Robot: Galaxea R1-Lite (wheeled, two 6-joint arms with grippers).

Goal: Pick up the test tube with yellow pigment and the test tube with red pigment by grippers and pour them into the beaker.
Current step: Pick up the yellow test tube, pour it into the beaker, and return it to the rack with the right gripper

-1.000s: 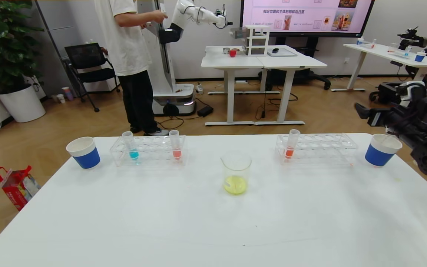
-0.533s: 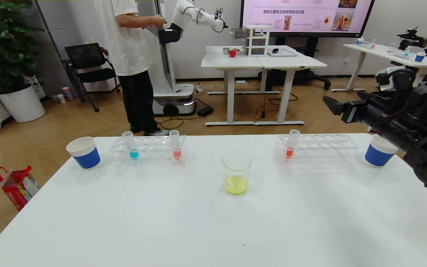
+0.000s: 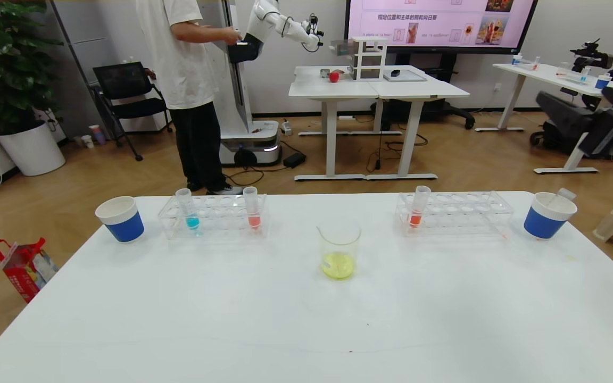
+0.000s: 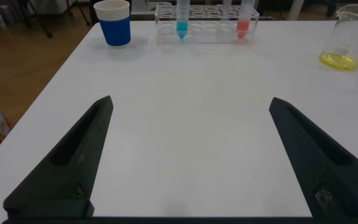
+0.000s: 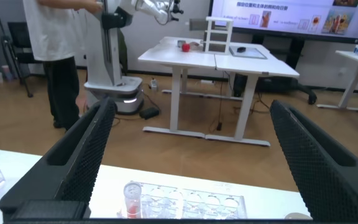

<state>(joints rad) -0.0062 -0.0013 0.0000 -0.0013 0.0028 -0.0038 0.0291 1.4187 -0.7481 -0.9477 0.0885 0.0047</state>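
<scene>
The beaker (image 3: pixel 339 250) stands mid-table with yellow liquid in its bottom; it also shows in the left wrist view (image 4: pixel 344 37). No tube holding yellow liquid is in view. A red-pigment tube (image 3: pixel 419 206) stands in the right rack (image 3: pixel 463 214) and shows in the right wrist view (image 5: pixel 131 199). Another red tube (image 3: pixel 251 208) and a blue tube (image 3: pixel 188 209) stand in the left rack (image 3: pixel 216 215). My right gripper (image 3: pixel 571 100) is open and empty, raised high over the table's right side. My left gripper (image 4: pixel 191 101) is open and empty, low over the table's left front.
A blue-and-white paper cup (image 3: pixel 547 215) at the far right holds a clear tilted tube (image 3: pixel 563 194). Another cup (image 3: pixel 120 218) stands at the far left. A person, another robot and desks are beyond the table.
My right arm has risen and drawn back to the right, away from the right cup. The clear tube in that cup now shows. Things on the table have not moved.
</scene>
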